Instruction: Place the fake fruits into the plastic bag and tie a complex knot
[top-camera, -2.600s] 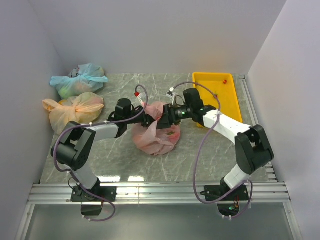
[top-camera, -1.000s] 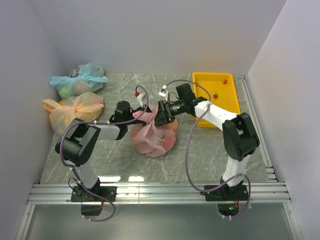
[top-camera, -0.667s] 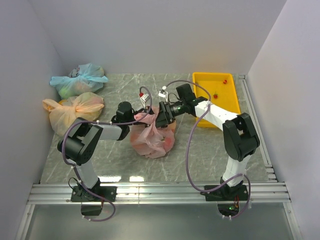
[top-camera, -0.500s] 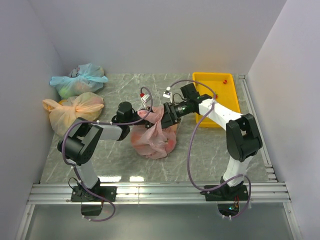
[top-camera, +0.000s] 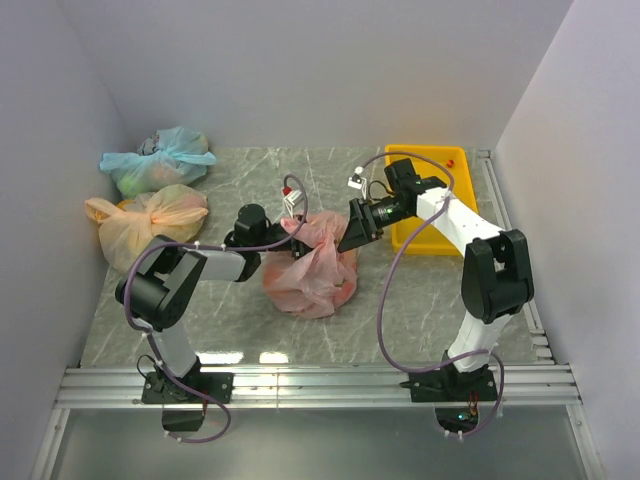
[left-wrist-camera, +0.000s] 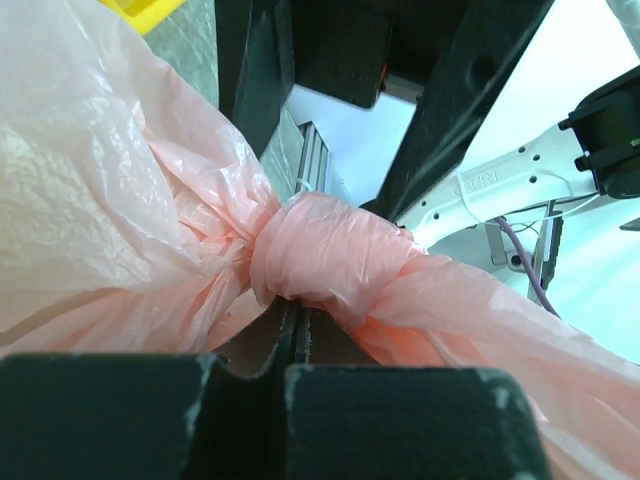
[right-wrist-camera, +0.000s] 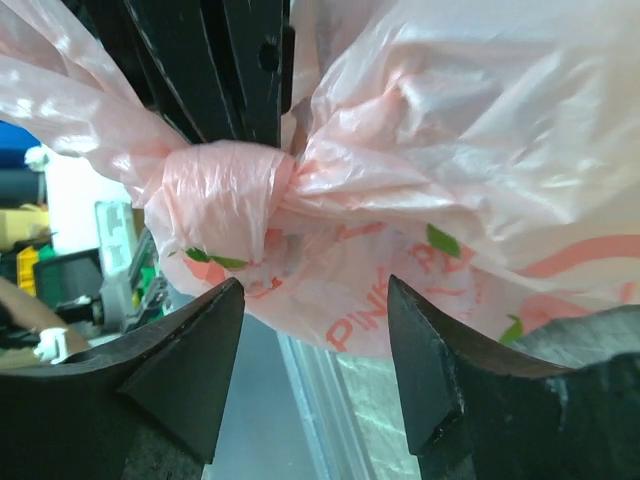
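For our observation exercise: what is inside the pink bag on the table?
A knot closes the bag, so its contents are covered. Only vague reddish patches show through the plastic near its lower right. Nothing inside can be identified.

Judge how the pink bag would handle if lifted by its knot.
The bag is likely floppy: its film is thin and crinkled, so it should sag around whatever fills it. The knot looks cinched tight, so it probably holds. Pushed, it may slump rather than roll.

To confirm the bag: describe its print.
Pink lettering and green leaf marks on the plastic bag, clearest in the right wrist view.
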